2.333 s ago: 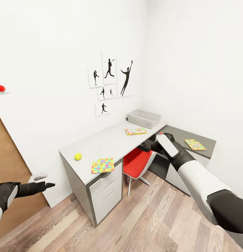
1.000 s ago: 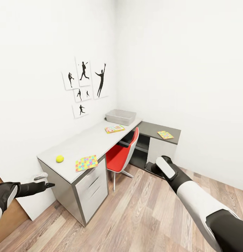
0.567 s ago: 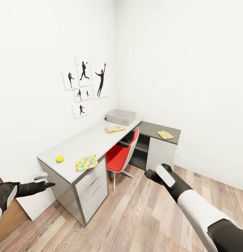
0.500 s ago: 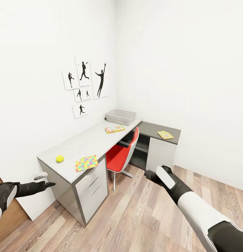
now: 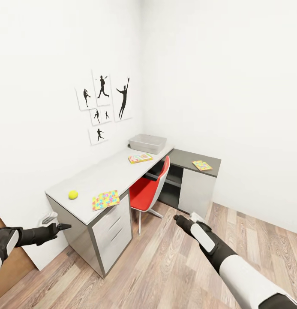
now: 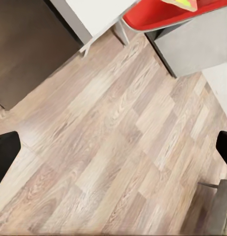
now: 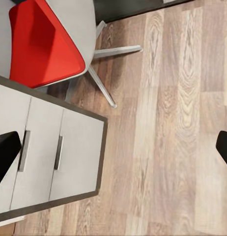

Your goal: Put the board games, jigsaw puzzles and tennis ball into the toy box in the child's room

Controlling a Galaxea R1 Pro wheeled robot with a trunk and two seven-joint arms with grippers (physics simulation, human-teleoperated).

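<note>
Toy box: one pale grey toy box at the far end of the light tabletop, near the corner.
Board games: one board game just in front of it (flat, colourful).
Jigsaw puzzles: two; near puzzle at the front edge, far puzzle on the dark section at right.
Tennis ball: one tennis ball, left of the near puzzle.
Chair: one red chair, tucked under.
Left gripper: jaws spread wide, empty, over the floor.
Right gripper: jaws wide apart, empty.
</note>
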